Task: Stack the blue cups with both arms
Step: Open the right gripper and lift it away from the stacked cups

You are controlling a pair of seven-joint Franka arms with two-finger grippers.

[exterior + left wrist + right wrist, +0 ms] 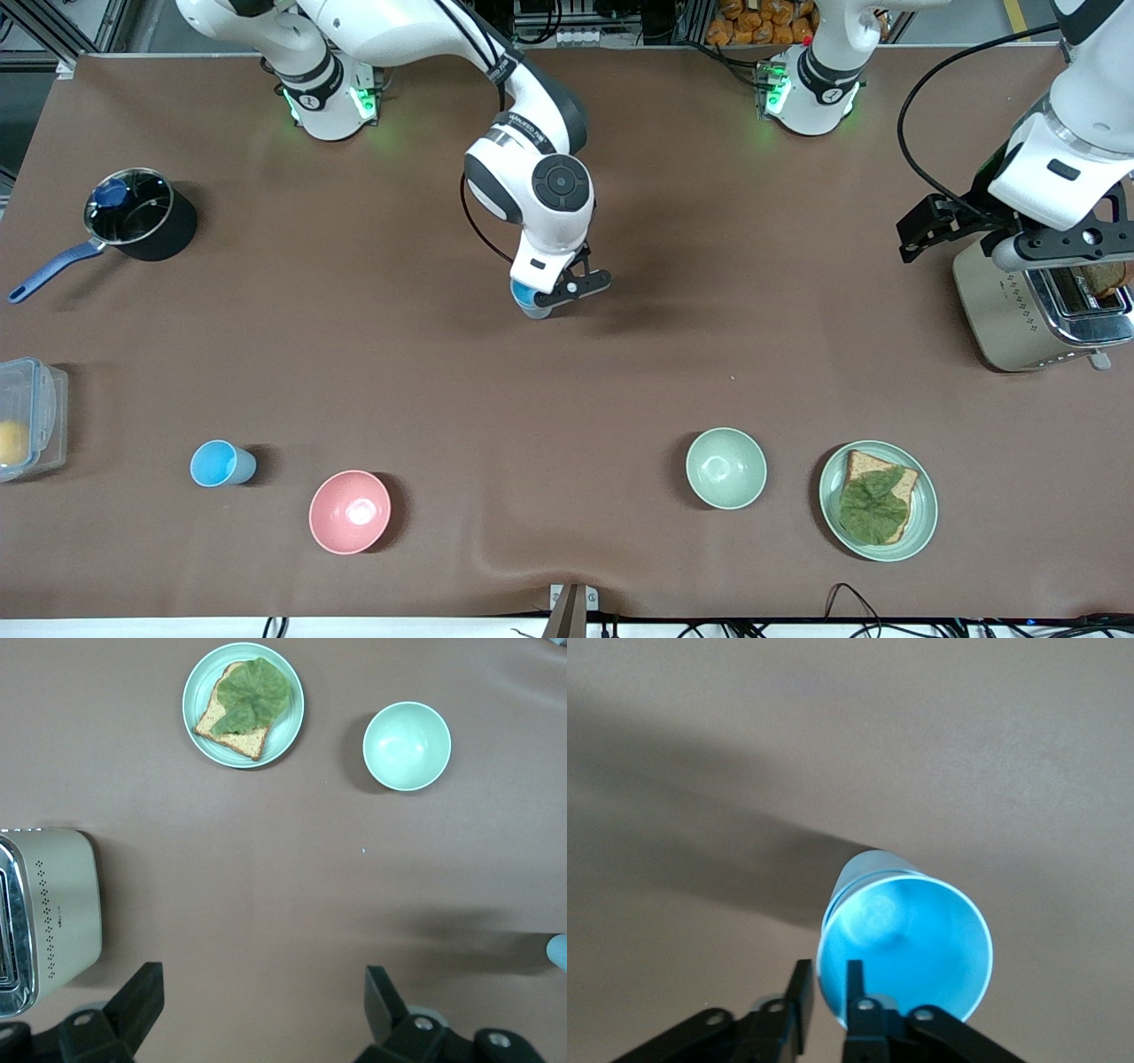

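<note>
the right gripper [551, 297] is opening at the rim of one cup [904, 943] at mid-table, one finger inside. second cup [221, 463] stands beside the pink bowl [349, 511]. the left gripper [257, 1014] waits released beside the toaster [1032, 306].

**Materials and Surface Finish**

Table cover [567, 416]: matt brown sheet, smooth, with a slight wrinkle at the near edge. Cups [908, 939] [221, 463]: smooth light-blue plastic, faint sheen inside. Pink bowl [350, 512] and green bowl [726, 468]: smooth, softly glossy. Plate [921, 523]: same pale green gloss. Toaster [1019, 328]: satin beige body, polished metal top. Pot [142, 215]: black matt wall, glossy glass lid. Box [31, 416]: clear plastic. Arms [532, 177]: glossy white shells.
</note>
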